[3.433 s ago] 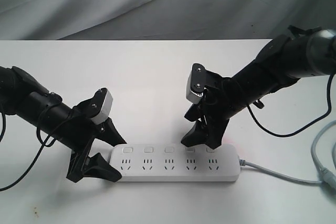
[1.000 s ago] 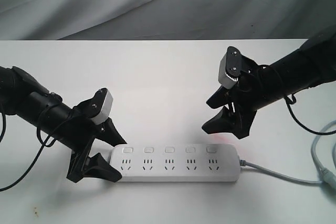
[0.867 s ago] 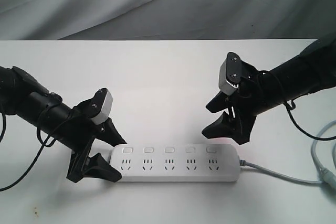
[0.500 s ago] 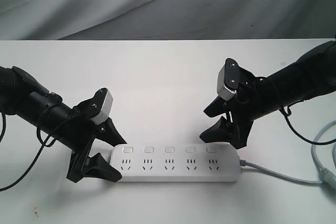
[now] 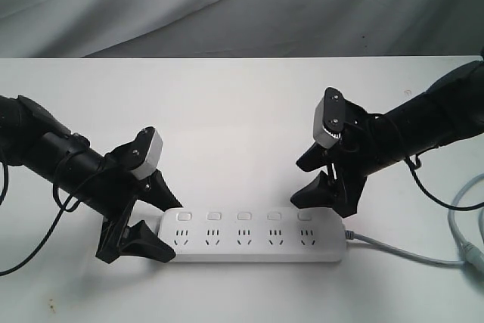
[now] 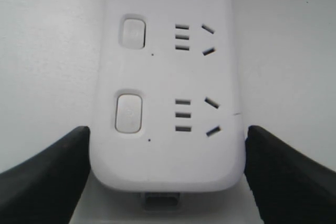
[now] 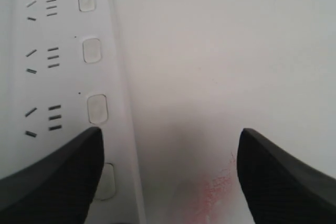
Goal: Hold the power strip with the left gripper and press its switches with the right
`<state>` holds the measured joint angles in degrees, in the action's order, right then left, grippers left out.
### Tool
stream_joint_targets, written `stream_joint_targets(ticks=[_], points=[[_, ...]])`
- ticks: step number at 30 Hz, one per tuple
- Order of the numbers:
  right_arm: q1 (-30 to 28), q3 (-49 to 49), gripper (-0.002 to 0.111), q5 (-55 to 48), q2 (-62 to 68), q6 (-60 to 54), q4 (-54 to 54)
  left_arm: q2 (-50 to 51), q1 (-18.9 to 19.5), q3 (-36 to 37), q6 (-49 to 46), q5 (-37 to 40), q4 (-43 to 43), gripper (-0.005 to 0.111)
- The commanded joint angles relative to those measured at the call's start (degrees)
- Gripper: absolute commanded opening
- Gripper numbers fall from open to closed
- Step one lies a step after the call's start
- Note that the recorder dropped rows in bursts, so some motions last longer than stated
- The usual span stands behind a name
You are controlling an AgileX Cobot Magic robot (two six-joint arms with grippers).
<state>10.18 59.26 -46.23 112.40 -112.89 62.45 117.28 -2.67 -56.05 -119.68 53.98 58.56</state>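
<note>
The strip [image 5: 253, 241] lies flat on the white counter [image 5: 227, 111], lengthwise across the near middle, with its grey cord [image 5: 393, 252] leaving the right end. Its face is plain white, with five socket groups and, along the far edge, a row of five switches [image 5: 243, 215]. The wrist views show a tiny dark dot beside each switch, and no brand, label or lettering can be made out. The left hand [image 5: 174, 230] reaches in low from the left and holds the strip's left end, one black finger on the far long side and one on the near side. In the left wrist view the fingers [image 6: 47, 177] sit tight against both edges beside the last socket group, and a small grey tab [image 6: 160, 200] shows under the rounded end. The right hand [image 5: 295, 183] is spread wide and holds nothing. It hangs at the far side of the strip near the cord end, tilted down towards the fourth and fifth switches. In the right wrist view one finger [image 7: 50, 182] overlaps the strip and partly covers a switch. The other is over bare counter beside a faint reddish smudge [image 7: 218, 190]. Whether the first finger touches the strip cannot be told. A thicker pale cable [image 5: 460, 225] loops at the counter's right edge.
</note>
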Motion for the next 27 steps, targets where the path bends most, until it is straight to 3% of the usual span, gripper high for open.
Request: stream_joint_targets(ticks=[1,27], points=[[-0.4,-0.1,0.066,0.7,0.0,0.5,-0.6,0.0,-0.3,-0.3,-0.3,-0.1,-0.5,0.050],[-0.4,-2.1,0.066,3.3,0.0,0.1,0.3,0.0,-0.3,-0.3,-0.3,-0.1,-0.5,0.050]])
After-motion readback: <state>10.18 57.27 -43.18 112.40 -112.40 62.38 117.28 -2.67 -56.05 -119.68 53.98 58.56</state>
